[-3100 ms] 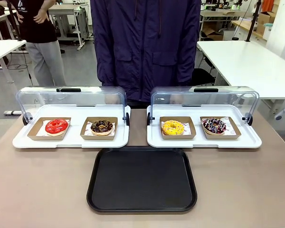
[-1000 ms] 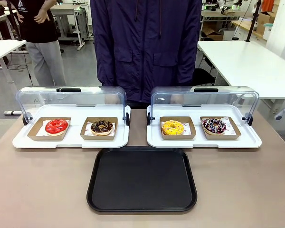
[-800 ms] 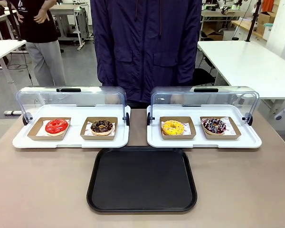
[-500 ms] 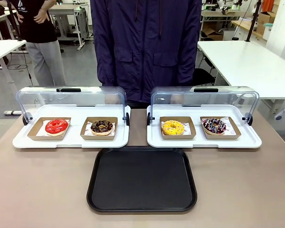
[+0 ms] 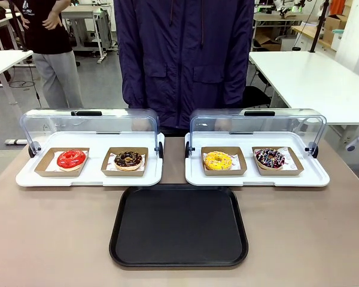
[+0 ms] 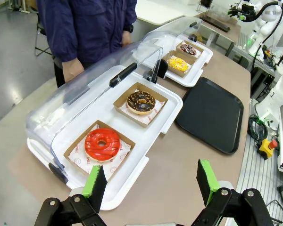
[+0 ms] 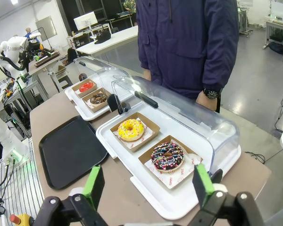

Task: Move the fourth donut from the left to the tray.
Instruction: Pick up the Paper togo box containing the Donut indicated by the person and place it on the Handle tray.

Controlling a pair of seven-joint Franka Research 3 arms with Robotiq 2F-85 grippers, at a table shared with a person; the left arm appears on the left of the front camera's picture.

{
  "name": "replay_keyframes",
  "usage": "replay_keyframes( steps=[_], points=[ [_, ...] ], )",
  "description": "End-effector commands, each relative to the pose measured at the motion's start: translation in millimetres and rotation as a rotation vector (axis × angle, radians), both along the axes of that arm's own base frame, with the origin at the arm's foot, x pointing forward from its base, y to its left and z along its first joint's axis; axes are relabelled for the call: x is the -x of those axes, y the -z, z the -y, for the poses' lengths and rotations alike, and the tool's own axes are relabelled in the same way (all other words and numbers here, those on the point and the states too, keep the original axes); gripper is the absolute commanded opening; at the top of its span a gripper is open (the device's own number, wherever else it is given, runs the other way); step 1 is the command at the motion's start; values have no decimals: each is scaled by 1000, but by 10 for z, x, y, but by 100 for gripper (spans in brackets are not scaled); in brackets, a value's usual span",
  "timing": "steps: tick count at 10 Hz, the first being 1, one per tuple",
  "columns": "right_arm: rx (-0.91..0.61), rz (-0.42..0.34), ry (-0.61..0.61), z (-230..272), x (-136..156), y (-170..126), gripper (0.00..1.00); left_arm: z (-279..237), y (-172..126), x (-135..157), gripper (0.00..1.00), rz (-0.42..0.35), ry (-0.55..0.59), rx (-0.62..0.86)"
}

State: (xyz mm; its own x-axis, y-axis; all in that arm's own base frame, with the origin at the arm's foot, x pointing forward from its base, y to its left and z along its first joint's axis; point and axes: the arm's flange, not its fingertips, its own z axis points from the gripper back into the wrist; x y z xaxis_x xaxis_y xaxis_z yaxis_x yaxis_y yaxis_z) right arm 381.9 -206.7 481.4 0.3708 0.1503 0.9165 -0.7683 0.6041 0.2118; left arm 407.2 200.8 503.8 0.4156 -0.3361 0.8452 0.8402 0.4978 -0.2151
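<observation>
Fourth donut (image 7: 166,163) ahead of wide-apart right jaws, well clear

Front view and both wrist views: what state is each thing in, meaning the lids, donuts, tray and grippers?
left display lid: open, swung back.
right display lid: open, swung back.
fourth donut: untouched, not yet on the tray.
yellow donut: untouched.
chocolate donut: untouched.
red donut: untouched.
tray: lying flat, no donut on it.
left gripper: open, holding nothing.
right gripper: open, holding nothing.
</observation>
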Motion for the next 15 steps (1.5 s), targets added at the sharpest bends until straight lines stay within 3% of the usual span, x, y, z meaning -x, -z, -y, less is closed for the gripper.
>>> replay_keyframes(
  steps=[1, 15],
  points=[
    [-10, 38, 1, 6, -41, -5, 100, -14, -17, -2, 100, 14, 16, 4],
    [-10, 38, 1, 6, -41, -5, 100, -14, -17, -2, 100, 14, 16, 4]
  ],
)
